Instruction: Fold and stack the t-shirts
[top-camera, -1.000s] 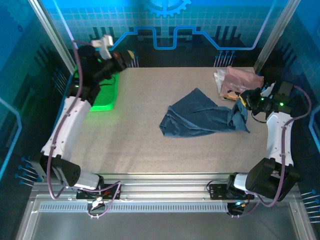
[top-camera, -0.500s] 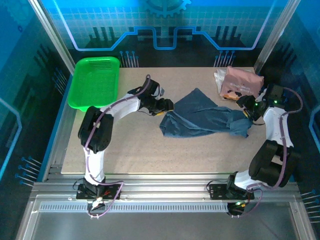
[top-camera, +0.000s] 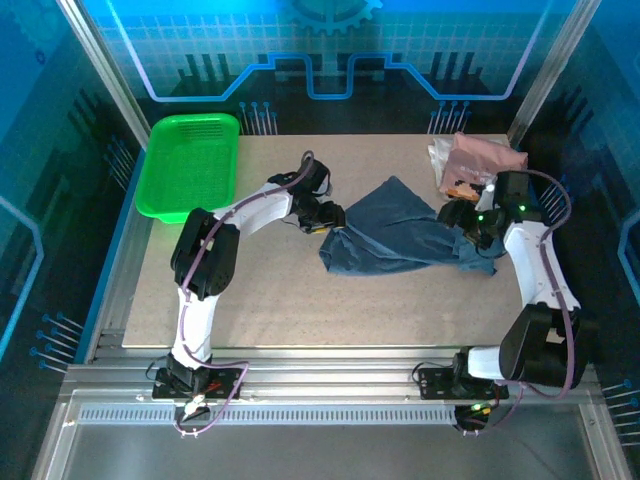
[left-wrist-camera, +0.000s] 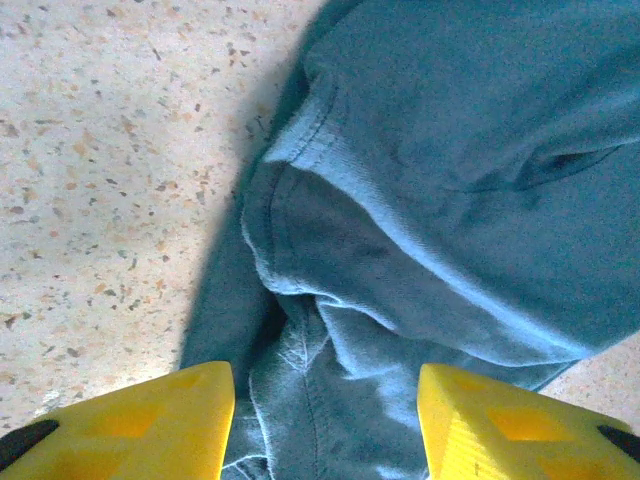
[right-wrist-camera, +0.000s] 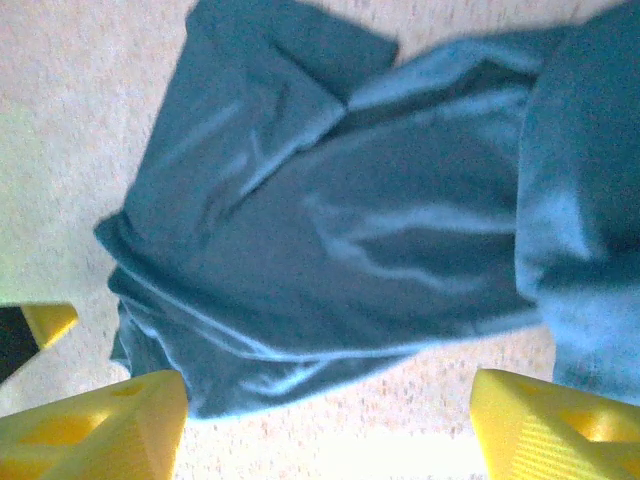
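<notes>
Slate-blue shirt (top-camera: 400, 240) lies crumpled on the counter (top-camera: 280, 290), right of the green basket (top-camera: 190, 165). Your left tool (left-wrist-camera: 325, 405) is half open over its basket-side hem, and your right tool (right-wrist-camera: 325, 410) is spread wide above the far end. Pinch one layer at each end, then pull flat.

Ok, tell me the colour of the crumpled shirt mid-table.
The shirt is plain slate-blue, no print; best seen from the left wrist.

Left gripper (left-wrist-camera: 325, 420) (fingers half open) straddles the bunched slate-blue t-shirt (left-wrist-camera: 450, 200).
</notes>
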